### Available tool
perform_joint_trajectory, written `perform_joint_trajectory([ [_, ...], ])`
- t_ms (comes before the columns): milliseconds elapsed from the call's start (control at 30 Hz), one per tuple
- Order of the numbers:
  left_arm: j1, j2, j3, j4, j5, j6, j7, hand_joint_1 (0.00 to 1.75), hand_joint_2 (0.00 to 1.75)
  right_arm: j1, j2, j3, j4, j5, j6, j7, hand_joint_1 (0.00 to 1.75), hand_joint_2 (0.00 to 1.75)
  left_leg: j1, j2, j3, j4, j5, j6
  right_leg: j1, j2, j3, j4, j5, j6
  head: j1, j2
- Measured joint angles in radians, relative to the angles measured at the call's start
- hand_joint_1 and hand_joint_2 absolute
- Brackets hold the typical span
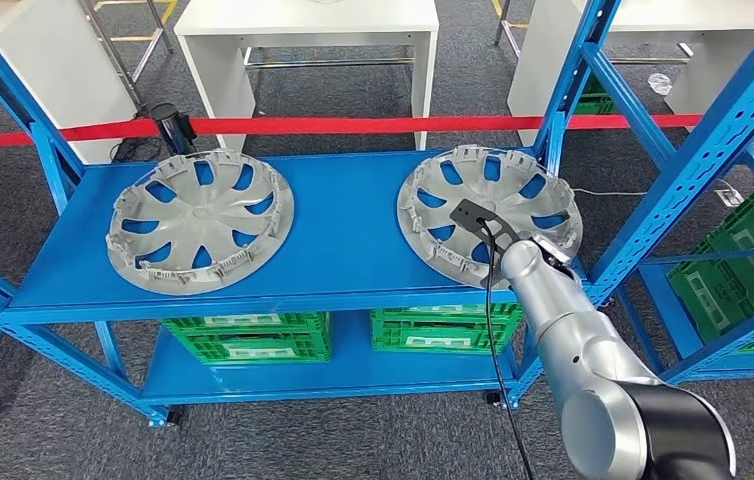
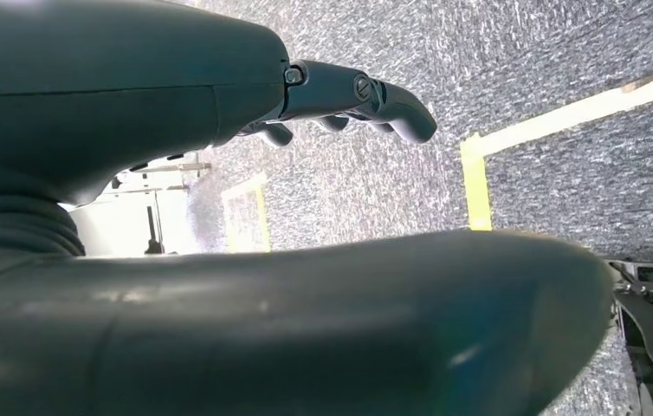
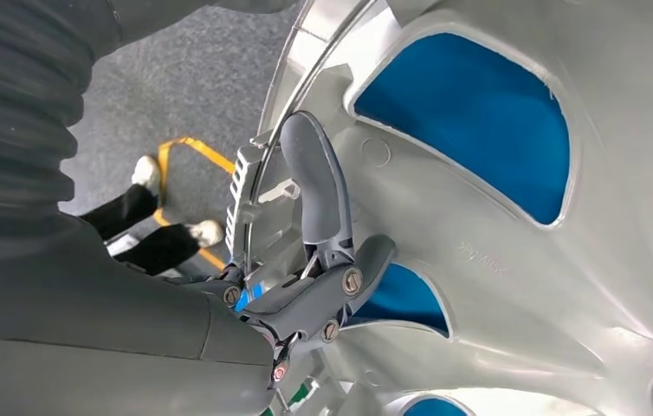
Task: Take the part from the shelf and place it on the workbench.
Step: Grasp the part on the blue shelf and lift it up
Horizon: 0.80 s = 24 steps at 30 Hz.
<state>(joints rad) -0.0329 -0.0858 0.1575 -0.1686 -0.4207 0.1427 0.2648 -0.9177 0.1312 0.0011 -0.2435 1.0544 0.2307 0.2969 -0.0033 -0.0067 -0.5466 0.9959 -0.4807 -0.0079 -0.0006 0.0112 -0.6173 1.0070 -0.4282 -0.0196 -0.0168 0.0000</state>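
Grey plastic, thin and moulded, is what the right cover [image 1: 490, 212] seems to be made of, so we judge it light, fairly stiff across the face but easy to bend or crack at the rim, where small clips stand up. It lies flat on the blue shelf [image 1: 343, 235], at the right end, with its near edge reaching the front of the shelf; a second cover [image 1: 200, 218] lies well apart on the left. Our right hand [image 3: 319, 260] is at the near rim of the right cover: in the right wrist view the fingers [image 3: 316, 186] curl over the rim onto the inner face, but we cannot tell if the thumb already presses from the other side, so we cannot say that the grasp is closed. The surface looks smooth and may slip, so we think the best hold is on the rim beside a spoke, not on the clips. Our left hand [image 2: 353, 100] hangs over the floor [image 2: 565, 52], fingers loosely bent and apart, holding nothing.
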Motion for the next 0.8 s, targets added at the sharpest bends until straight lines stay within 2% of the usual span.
perform_joint_trajectory([
  [200, 0.0, -0.002, 0.002, 0.0, 0.005, -0.006, 0.005, 0.0, 0.0, -0.033, 0.0, 0.001, 0.0, 0.037, 0.015, 0.023, 0.0, 1.75, 0.0, 0.0, -0.001, 0.0, 0.0, 0.0, -0.001, -0.001, -0.001, 0.0, 0.0, 0.0, 0.0, 0.0],
  [567, 0.0, -0.016, 0.017, 0.001, 0.01, -0.006, 0.005, 0.0, 0.0, -0.152, 0.0, 0.008, 0.0, 0.051, 0.018, 0.05, 0.0, 1.75, 0.0, 0.0, -0.002, 0.0, 0.0, 0.0, -0.002, -0.001, -0.002, 0.0, 0.0, 0.0, 0.0, 0.0],
  [800, 0.0, -0.022, 0.018, 0.001, 0.009, -0.006, 0.007, 0.0, 0.0, -0.17, 0.0, 0.008, 0.0, 0.046, 0.01, 0.046, 0.0, 1.75, 0.0, 0.0, -0.002, 0.0, 0.0, 0.0, -0.002, -0.001, -0.002, 0.0, 0.0, 0.0, 0.0, 0.0],
])
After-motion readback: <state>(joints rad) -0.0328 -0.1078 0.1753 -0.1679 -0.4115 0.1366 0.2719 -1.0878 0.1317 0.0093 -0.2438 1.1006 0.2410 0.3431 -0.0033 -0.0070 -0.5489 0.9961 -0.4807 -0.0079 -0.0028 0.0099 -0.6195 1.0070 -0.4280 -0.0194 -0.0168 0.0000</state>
